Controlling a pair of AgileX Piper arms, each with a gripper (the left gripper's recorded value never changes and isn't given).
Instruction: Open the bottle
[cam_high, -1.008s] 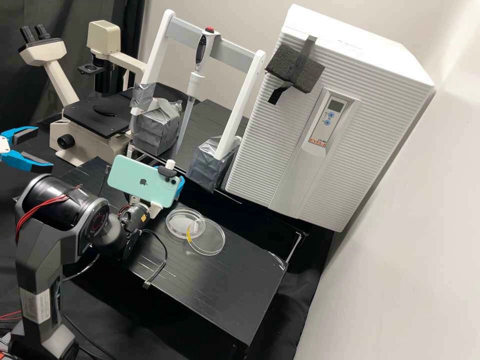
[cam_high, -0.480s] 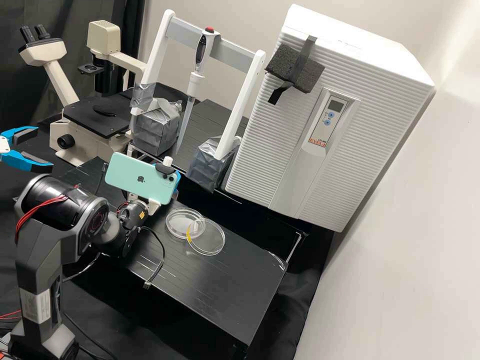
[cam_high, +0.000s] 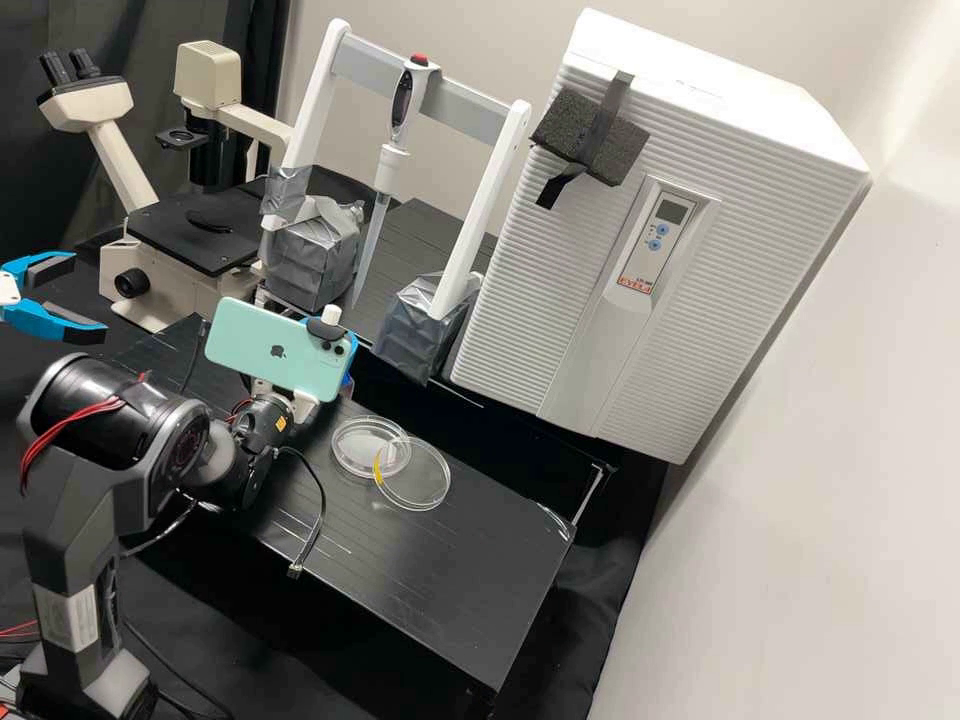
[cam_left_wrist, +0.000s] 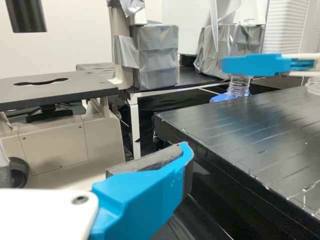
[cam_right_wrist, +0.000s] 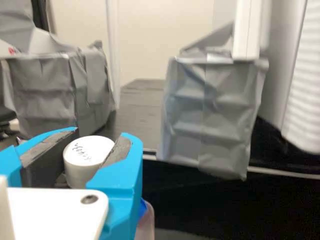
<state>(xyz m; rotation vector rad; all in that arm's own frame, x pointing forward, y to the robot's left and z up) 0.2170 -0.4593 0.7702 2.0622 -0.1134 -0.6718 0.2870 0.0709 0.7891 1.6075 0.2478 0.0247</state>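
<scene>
A clear bottle (cam_left_wrist: 238, 88) with a blue label stands at the far edge of the black bench (cam_left_wrist: 260, 135). My right gripper (cam_right_wrist: 90, 143) is shut on its white cap (cam_right_wrist: 88, 154). In the left wrist view that right gripper (cam_left_wrist: 260, 64) sits on top of the bottle's neck. In the high view the cap (cam_high: 331, 315) peeks above the mint phone (cam_high: 275, 357) mounted on the right wrist; the bottle's body is hidden behind it. My left gripper (cam_high: 42, 292) hangs open at the far left, off the bench and apart from the bottle, with one finger (cam_left_wrist: 150, 185) low in its own view.
Two clear petri dishes (cam_high: 392, 460) lie mid-bench. Behind stand a microscope (cam_high: 165, 235), a pipette (cam_high: 392, 140) on a white frame with tape-wrapped feet (cam_high: 312, 250), and a big ribbed white unit (cam_high: 660, 240). A loose cable (cam_high: 312, 520) trails from the right wrist.
The right wrist, with phone and cap, has shifted left and risen a little. The left gripper has stayed where it was.
</scene>
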